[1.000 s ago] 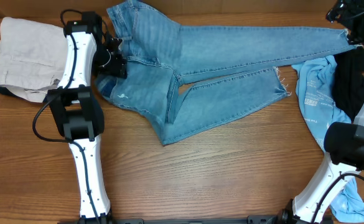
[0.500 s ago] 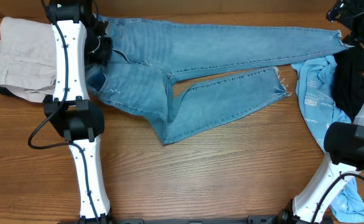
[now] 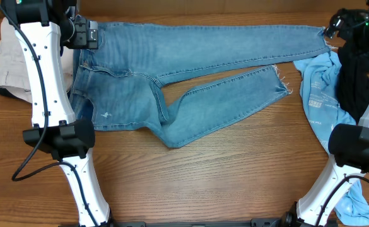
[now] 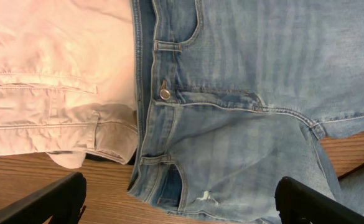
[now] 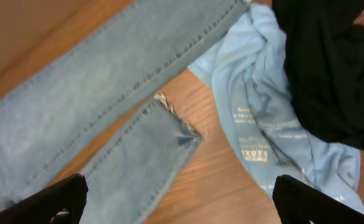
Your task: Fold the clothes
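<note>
**While the left claw (image 4: 182, 202) and right claw (image 5: 178, 202) gaped, one pair of jeans (image 3: 127, 94) lay spread**

One bench (image 3: 234, 176) carried one pair of jeans flat along its far side, waistband left against one pair of beige trousers (image 3: 11, 60), two legs reaching right toward one cyan T-shirt (image 3: 316, 94) and one black garment (image 3: 354, 69). Both claws gripped nothing.

From overhead, the waistband edge of the jeans (image 3: 203, 38) and part of the beige trousers (image 3: 7, 63) are covered by the left arm (image 3: 42, 75). The T-shirt (image 3: 316, 94) is partly overlaid by a black garment (image 3: 354, 75), and its print cannot be read. The left fingers (image 4: 45, 202) and right fingers (image 5: 42, 199) are cropped by the wrist views' lower edges.
</note>
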`<state>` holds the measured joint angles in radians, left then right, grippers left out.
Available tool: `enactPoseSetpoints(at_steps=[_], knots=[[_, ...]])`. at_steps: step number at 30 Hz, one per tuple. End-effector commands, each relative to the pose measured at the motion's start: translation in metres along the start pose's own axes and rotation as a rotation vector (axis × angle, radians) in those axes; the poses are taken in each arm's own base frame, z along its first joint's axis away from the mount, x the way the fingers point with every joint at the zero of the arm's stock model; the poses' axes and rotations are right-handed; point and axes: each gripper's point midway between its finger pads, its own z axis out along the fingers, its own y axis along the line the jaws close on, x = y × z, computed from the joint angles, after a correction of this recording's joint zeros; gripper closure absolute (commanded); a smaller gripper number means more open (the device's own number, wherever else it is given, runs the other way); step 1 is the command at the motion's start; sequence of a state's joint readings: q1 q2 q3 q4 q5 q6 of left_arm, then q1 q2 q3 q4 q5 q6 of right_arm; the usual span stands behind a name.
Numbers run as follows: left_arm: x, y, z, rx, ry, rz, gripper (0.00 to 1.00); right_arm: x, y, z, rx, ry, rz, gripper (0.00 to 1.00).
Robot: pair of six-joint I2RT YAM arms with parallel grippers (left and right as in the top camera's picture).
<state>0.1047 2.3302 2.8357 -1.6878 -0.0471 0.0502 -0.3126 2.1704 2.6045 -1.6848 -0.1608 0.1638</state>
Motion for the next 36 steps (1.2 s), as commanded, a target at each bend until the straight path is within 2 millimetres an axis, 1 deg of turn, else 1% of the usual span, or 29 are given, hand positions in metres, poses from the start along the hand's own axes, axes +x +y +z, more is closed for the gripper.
enactPoseSetpoints(at_steps=[1,2,3,4,5,7,8,9,10,12,13,16,17,19,20,23,31,32,33,34,35,36], knots=[[-0.003,0.005,-0.060,-0.018,-0.129,-0.025,0.00,0.010,0.002,0.010,-0.012,0.053,-0.073,0.00],[-0.002,0.006,-0.081,-0.019,-0.172,-0.030,0.00,0.018,0.002,0.020,-0.007,0.094,-0.090,0.00],[-0.001,0.007,-0.101,-0.021,-0.214,-0.032,0.00,0.033,0.002,0.037,0.001,0.169,-0.115,0.00],[0.001,0.008,-0.121,-0.022,-0.259,-0.034,0.00,0.044,0.003,0.050,0.005,0.220,-0.131,0.00],[0.003,0.009,-0.139,-0.024,-0.302,-0.036,0.00,0.060,0.004,0.069,0.011,0.286,-0.158,0.00],[0.003,0.009,-0.158,-0.026,-0.357,-0.039,0.00,0.078,0.005,0.092,0.016,0.352,-0.183,0.00],[0.002,0.010,-0.168,-0.026,-0.389,-0.041,0.00,0.089,0.006,0.110,0.018,0.380,-0.198,0.01],[0.001,0.010,-0.172,-0.027,-0.401,-0.041,0.00,0.096,0.007,0.125,0.020,0.394,-0.213,0.03],[0.002,0.009,-0.173,-0.022,-0.400,-0.040,0.00,0.104,0.008,0.142,0.030,0.399,-0.232,0.06],[0.005,0.008,-0.170,-0.019,-0.385,-0.040,0.00,0.106,0.007,0.160,0.051,0.380,-0.257,0.07],[0.006,0.008,-0.169,-0.019,-0.380,-0.039,0.00,0.106,0.006,0.170,0.064,0.359,-0.273,0.10],[0.006,0.008,-0.169,-0.020,-0.379,-0.039,0.00,0.105,0.005,0.191,0.079,0.316,-0.303,0.13],[0.006,0.008,-0.169,-0.018,-0.378,-0.043,0.00,0.105,0.004,0.198,0.086,0.302,-0.309,0.16],[0.007,0.008,-0.169,-0.015,-0.374,-0.061,0.00,0.106,0.003,0.208,0.084,0.283,-0.317,0.20],[0.007,0.008,-0.168,-0.014,-0.374,-0.066,0.00,0.106,0.004,0.213,0.080,0.273,-0.319,0.24],[0.008,0.008,-0.168,-0.013,-0.369,-0.068,0.00,0.105,0.004,0.222,0.072,0.244,-0.324,0.31],[0.011,0.007,-0.155,-0.011,-0.319,-0.073,0.00,0.105,0.002,0.244,0.059,0.185,-0.331,0.41],[0.011,0.007,-0.153,-0.010,-0.314,-0.073,0.00,0.105,0.001,0.246,0.057,0.181,-0.331,0.45],[0.011,0.007,-0.151,-0.011,-0.310,-0.073,0.00,0.107,0.000,0.248,0.058,0.183,-0.331,0.56],[0.012,0.007,-0.151,-0.011,-0.307,-0.073,0.00,0.108,-0.001,0.248,0.060,0.187,-0.325,0.70],[0.012,0.007,-0.151,-0.011,-0.307,-0.073,0.00,0.109,-0.001,0.247,0.062,0.187,-0.317,0.91],[0.012,0.007,-0.151,-0.011,-0.307,-0.073,0.00,0.108,0.000,0.247,0.062,0.187,-0.308,0.96]])
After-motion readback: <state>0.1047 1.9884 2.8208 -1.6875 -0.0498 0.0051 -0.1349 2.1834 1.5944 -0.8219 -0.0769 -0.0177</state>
